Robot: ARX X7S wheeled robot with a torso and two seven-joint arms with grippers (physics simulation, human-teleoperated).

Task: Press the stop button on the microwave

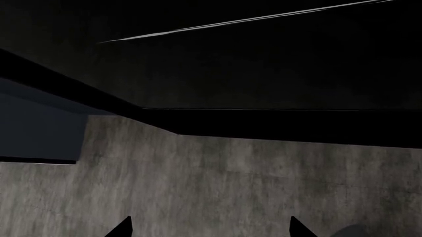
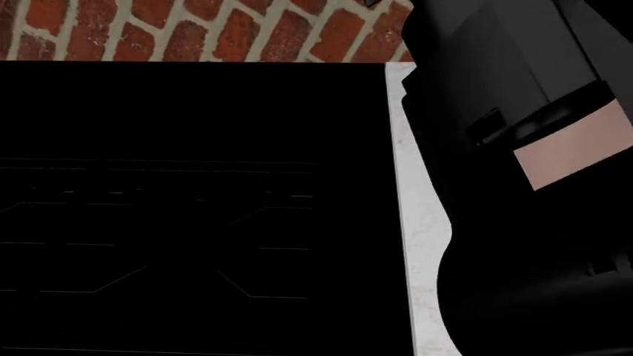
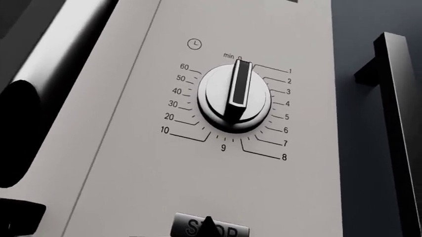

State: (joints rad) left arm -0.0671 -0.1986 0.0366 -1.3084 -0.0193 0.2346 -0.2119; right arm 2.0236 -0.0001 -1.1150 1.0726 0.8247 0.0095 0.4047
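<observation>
The stop button (image 3: 205,229) is cut off at the frame edge, a dark tip over it; right pincer's state unclear. Left pincer (image 1: 211,228) released.

I see a smooth, matt gray metal panel (image 3: 132,163) with a shiny metal knob (image 3: 234,97). The wall (image 2: 198,30) is rough red brick. The worktop (image 2: 416,245) looks like white stone.

A: Where does the stove top (image 2: 188,215) sit?
B: In the head view, a counter strip (image 2: 411,215) runs along its right edge, a brick wall (image 2: 198,30) stands behind it, and the robot's right arm (image 2: 534,148) rises beyond the strip.
A: And the microwave?
B: On its control panel (image 3: 132,163), the stop button (image 3: 209,228) lies below the timer dial (image 3: 235,96).
</observation>
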